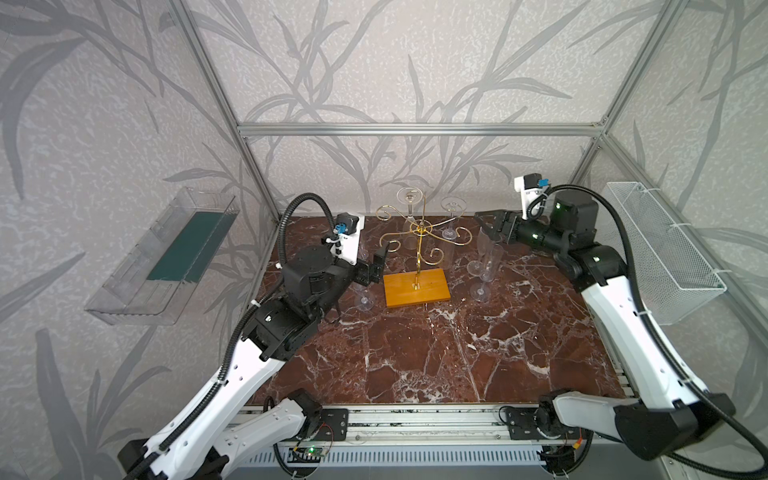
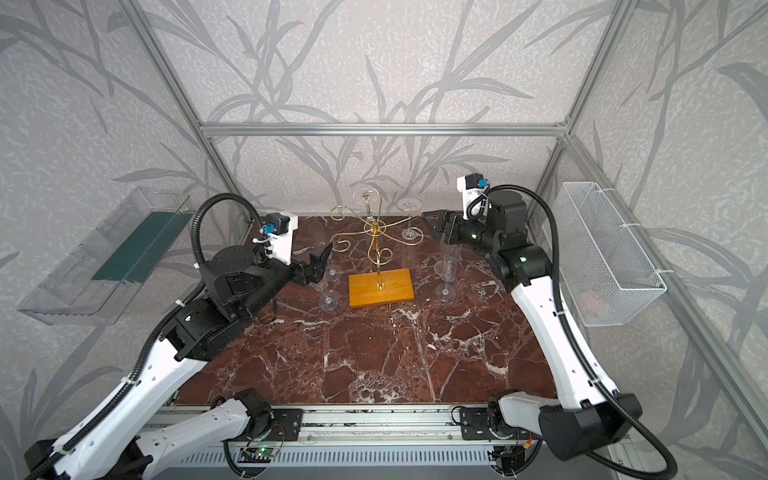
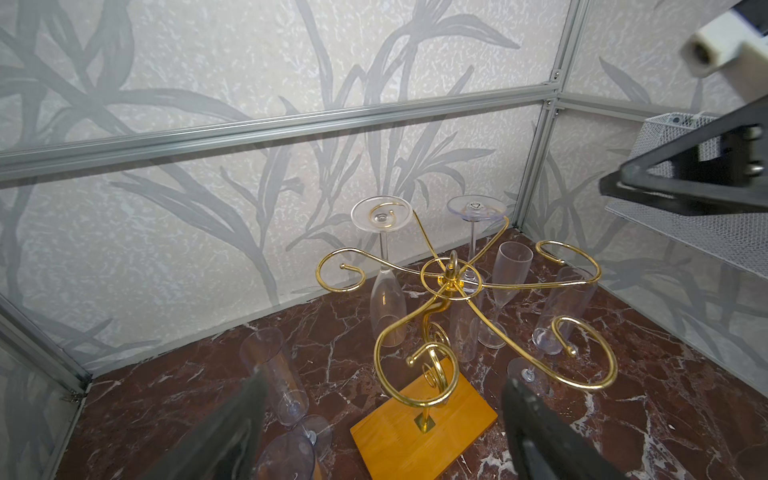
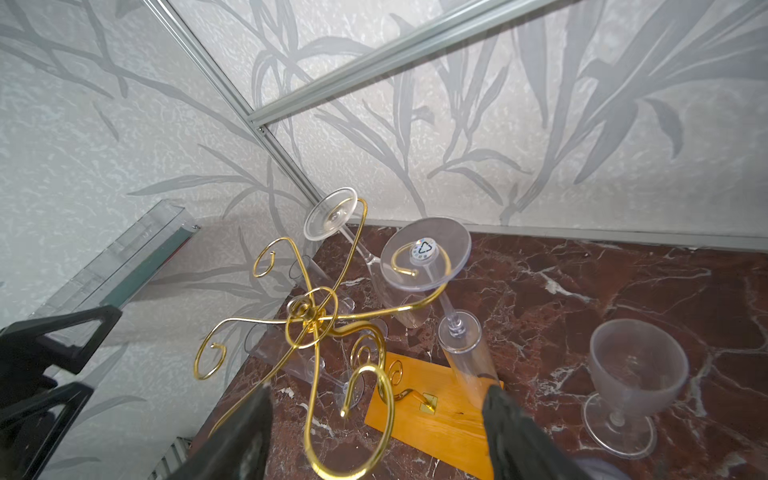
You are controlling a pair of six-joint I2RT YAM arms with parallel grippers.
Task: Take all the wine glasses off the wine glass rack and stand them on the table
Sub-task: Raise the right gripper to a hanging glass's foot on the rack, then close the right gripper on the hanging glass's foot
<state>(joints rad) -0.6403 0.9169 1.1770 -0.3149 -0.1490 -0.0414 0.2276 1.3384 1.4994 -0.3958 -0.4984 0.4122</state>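
Showing the wine glass rack (image 1: 420, 232) at upper centre of both top views, its gold pole fixed in an orange wooden base (image 1: 415, 289) on the marble bench (image 1: 457, 357). Two clear flutes hang inverted from curls on the rack's far side, feet up and bowls down, so each long axis runs close to vertical. The wine glass (image 1: 453, 207) judged to be the target hangs from the curl at the rack's upper right. The right wrist view shows this wine glass (image 4: 424, 253) with a small recycling mark on its foot. The other hung flute (image 1: 409, 197) is just left of it. The right gripper (image 1: 482, 220) lies immediately right of the target in a top view, about level with its stem and pointing toward it, so the right arm is clearly the nearer. Its jaws stand apart and empty. In the right wrist view the glass's bowl shows beside one finger (image 4: 523, 432), and contact cannot be confirmed. The left gripper (image 1: 380, 261), left of the rack and level with its lower curls, is likewise spread wide and holds nothing. Loose flutes (image 1: 486, 259) stand on the bench right of the base, and others (image 1: 365, 300) stand left of it. The coming move likely requires closing on the stem or bowl, then drawing the foot out through the curl's open end.
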